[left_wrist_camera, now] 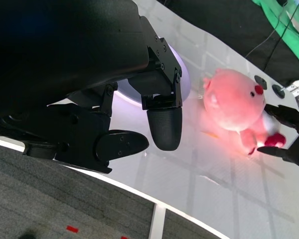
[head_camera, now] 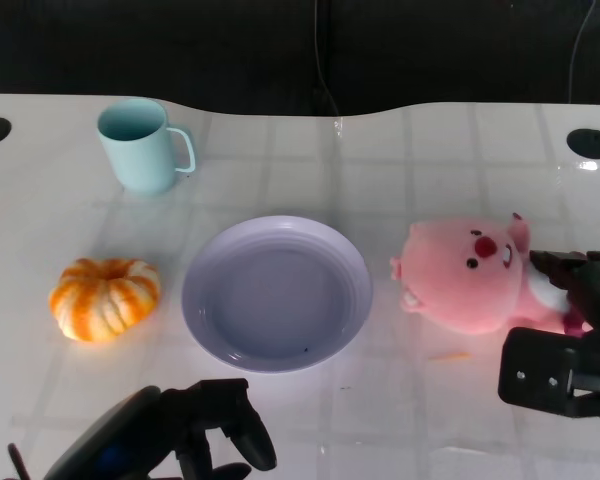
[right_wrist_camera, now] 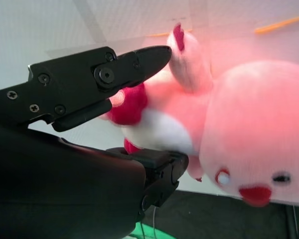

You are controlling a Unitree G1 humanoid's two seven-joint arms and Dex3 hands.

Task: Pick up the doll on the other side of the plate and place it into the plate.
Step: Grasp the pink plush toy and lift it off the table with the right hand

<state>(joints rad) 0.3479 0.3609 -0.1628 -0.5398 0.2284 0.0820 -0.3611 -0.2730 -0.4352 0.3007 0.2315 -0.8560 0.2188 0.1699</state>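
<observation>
White table point(head_camera: 400, 420), mug point(head_camera: 140, 146), pumpkin point(head_camera: 104, 298), plate point(head_camera: 277, 293), pink doll point(head_camera: 467, 276)

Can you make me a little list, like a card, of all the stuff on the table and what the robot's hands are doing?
Doll: pink plush doll lying on the white table, right of the plate
Plate: round lavender plate, nothing in it
Pumpkin: small orange-and-white pumpkin, left of the plate
Mug: light teal mug, upright, behind the pumpkin
Right hand: fingers around the doll's body, doll not lifted
Left hand: near the table's front edge, holding nothing
</observation>
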